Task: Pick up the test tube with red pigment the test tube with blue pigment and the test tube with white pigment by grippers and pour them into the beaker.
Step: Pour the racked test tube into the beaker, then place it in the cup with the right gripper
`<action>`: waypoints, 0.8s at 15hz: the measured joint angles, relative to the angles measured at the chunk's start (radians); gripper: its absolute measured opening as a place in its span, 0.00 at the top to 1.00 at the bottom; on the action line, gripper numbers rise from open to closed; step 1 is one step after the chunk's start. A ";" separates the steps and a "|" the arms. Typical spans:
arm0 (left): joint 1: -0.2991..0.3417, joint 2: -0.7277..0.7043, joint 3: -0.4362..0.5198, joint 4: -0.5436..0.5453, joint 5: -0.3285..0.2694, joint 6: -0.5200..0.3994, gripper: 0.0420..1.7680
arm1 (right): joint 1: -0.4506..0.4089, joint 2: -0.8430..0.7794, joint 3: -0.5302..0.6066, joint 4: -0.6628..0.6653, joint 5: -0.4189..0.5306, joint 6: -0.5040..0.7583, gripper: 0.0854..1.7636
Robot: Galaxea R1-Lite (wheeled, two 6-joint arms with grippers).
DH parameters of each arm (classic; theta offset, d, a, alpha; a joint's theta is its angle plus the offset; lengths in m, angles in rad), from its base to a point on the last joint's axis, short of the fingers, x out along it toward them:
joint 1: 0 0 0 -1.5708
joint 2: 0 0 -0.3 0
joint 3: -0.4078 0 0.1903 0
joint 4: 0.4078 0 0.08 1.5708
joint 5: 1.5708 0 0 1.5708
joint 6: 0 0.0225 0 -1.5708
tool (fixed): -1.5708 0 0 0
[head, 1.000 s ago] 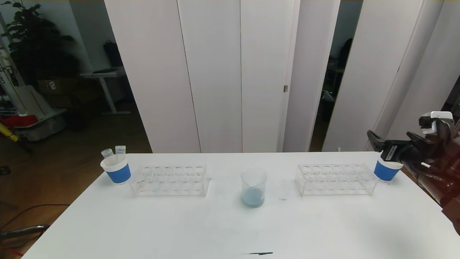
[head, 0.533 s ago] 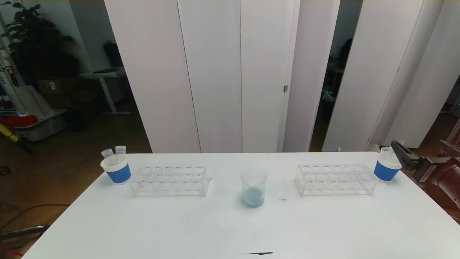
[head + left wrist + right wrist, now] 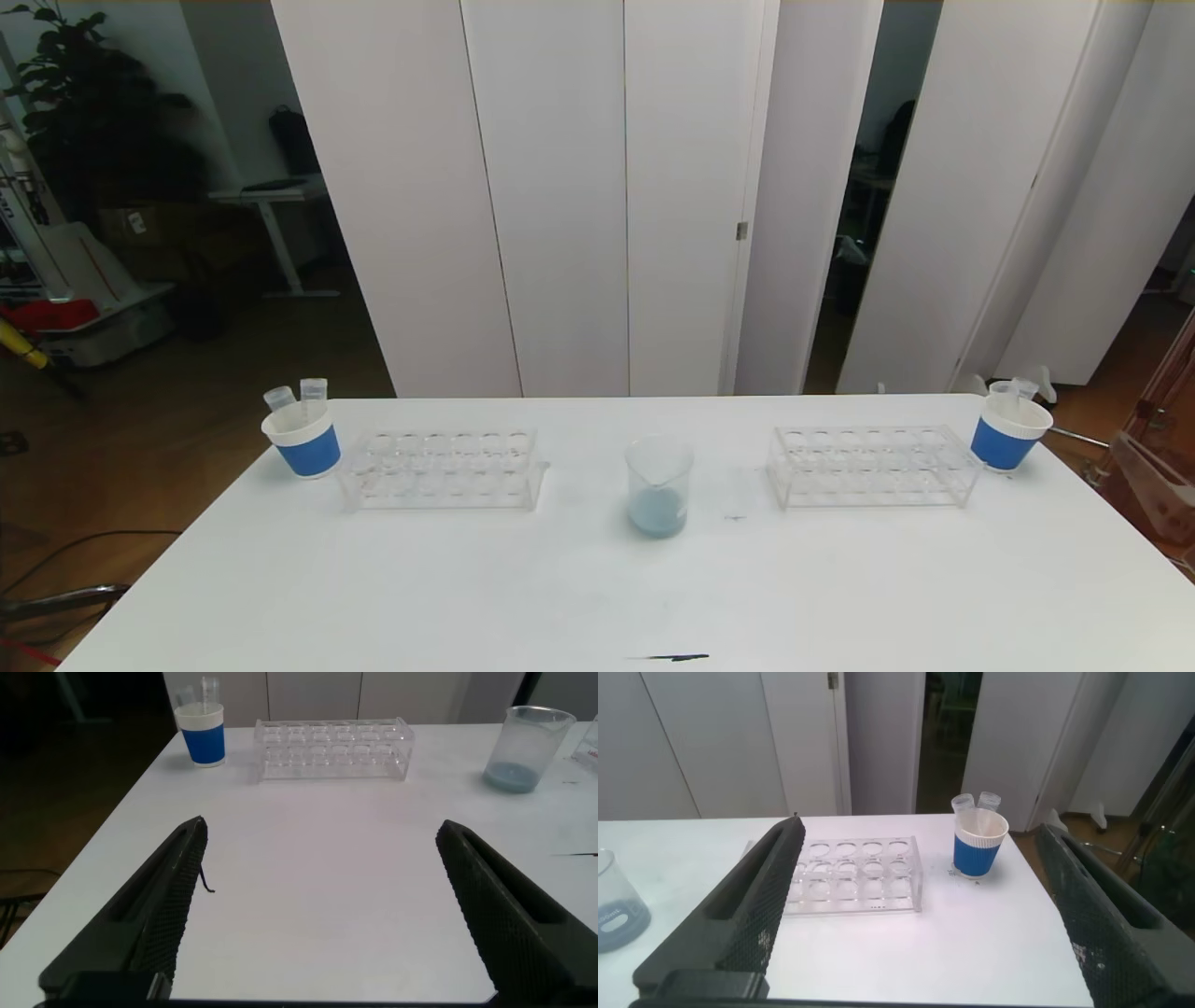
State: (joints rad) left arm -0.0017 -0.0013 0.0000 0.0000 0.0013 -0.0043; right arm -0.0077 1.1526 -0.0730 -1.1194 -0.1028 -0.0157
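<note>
- Two grippers are hanging low over the white table [image 3: 597, 597], outside the head view.
- Left gripper [image 3: 322, 905] is gaping wide, holding nothing.
- Beaker [image 3: 659, 485] is standing mid-table between two clear racks, holding pale blue liquid.
- Right gripper [image 3: 920, 905] is gaping wide, empty, facing the right rack [image 3: 850, 875] and a blue-banded cup [image 3: 980, 844].

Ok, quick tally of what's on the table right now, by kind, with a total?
Beaker: 1, bluish liquid at its bottom
Clear tube racks: 2, left rack and right rack, both empty
Blue-banded paper cups: 2, left cup and right cup
Test tubes: 4, two standing in each cup, left pair, right pair
Total: 9
</note>
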 joint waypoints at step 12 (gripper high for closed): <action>0.000 0.000 0.000 0.000 0.000 0.000 0.01 | 0.003 -0.964 -0.095 1.133 0.029 -0.006 0.01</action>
State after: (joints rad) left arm -0.0017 -0.0013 0.0000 0.0000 0.0009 -0.0043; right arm -0.0051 0.1881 -0.1679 0.0138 -0.0734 -0.0215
